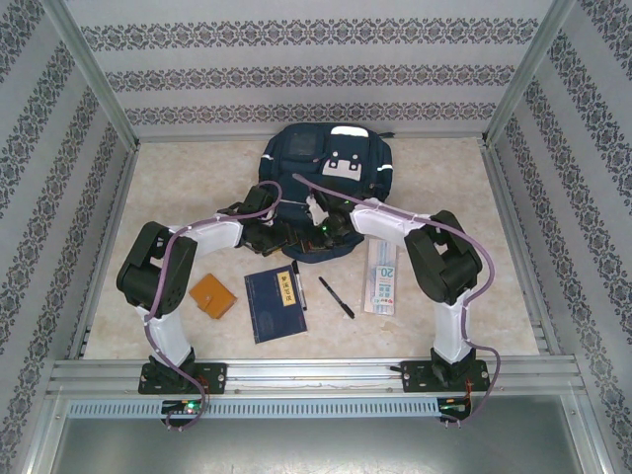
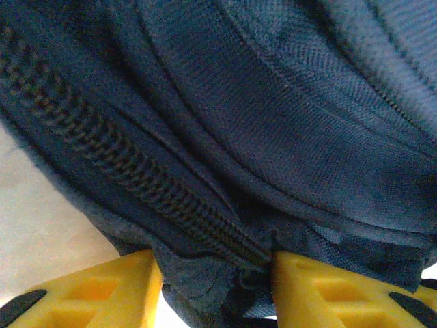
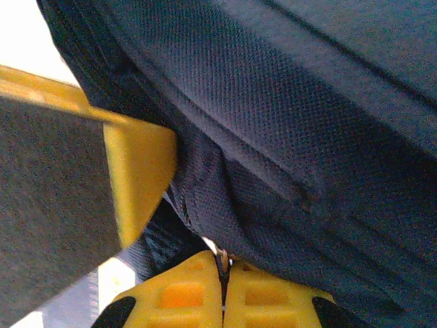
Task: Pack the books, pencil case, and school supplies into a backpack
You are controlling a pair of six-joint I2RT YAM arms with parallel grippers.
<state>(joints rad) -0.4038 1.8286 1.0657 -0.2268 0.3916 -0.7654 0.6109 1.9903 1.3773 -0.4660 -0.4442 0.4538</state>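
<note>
Wallpapered walls (image 1: 296,59), beige marbled table (image 1: 444,178). Backpack (image 1: 326,173) lies at far centre, and both arms reach to its near edge.

Left gripper (image 2: 218,287): jaws part-spread and clamped on a bunched fold of backpack fabric right at the zipper end; fabric fills the gap.

Right gripper (image 3: 224,294): fingers pressed together just under the backpack's lower seam. Can't tell if anything thin is caught between them.

On the table, nearer the bases than the grippers and well apart from them:
- navy book (image 1: 276,305), centre
- pencil case (image 1: 381,278), right
- orange booklet (image 1: 213,296), left
- black pen (image 1: 336,297), between book and case
- second pen (image 1: 299,284), along the book's right edge
</note>
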